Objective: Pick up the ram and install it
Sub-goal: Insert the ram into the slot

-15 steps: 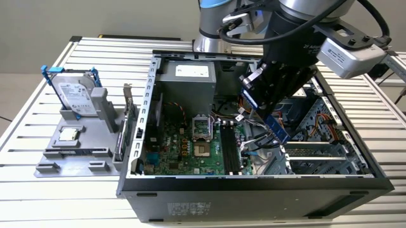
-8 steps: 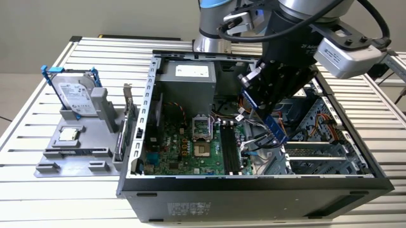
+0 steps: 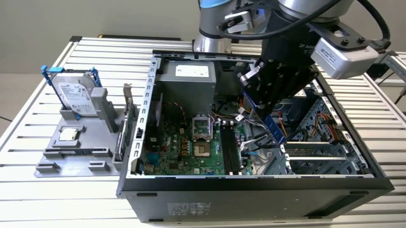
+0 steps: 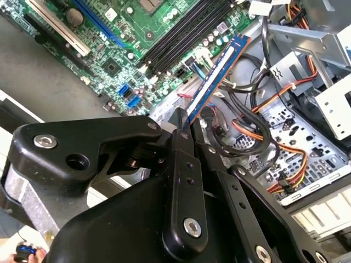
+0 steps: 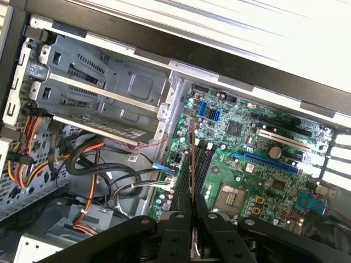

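On the slatted table [image 3: 25, 142], in the open case [image 3: 254, 199], the gripper [image 3: 262, 105] pinches the ram [image 3: 273, 126] (long axis tilted downward), near the memory slots [image 3: 231, 153], on their exterior-view right.

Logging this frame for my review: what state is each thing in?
gripper, shut on the ram.
ram, held tilted inside the computer case, not seated.
computer case, side open.
memory slots, empty.
processor socket, empty.
hard drive, standing in the gray holder outside the case.
processor chip, lying flat on the holder.
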Controlling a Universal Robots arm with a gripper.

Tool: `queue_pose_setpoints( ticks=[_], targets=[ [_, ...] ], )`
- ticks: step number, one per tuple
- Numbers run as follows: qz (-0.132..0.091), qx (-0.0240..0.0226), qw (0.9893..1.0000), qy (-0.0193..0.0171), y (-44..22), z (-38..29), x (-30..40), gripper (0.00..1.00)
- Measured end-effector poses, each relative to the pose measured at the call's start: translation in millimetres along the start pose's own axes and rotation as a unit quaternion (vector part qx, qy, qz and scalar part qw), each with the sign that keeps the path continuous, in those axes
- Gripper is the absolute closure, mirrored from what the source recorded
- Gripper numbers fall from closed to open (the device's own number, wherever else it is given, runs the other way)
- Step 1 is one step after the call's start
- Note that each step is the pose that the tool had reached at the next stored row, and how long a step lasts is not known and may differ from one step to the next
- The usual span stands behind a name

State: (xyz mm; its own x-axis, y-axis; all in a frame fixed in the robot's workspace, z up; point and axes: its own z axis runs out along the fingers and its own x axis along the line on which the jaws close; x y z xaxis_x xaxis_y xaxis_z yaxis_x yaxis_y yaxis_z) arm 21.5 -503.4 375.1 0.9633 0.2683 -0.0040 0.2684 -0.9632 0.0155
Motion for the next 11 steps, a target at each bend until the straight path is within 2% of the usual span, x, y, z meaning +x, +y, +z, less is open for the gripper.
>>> queue_pose_setpoints(
  ticks=[11],
  targets=[
    [0.030,0.0001,0.9996,-0.0005,-0.1,0.0,-0.4,1.00]
  ],
)
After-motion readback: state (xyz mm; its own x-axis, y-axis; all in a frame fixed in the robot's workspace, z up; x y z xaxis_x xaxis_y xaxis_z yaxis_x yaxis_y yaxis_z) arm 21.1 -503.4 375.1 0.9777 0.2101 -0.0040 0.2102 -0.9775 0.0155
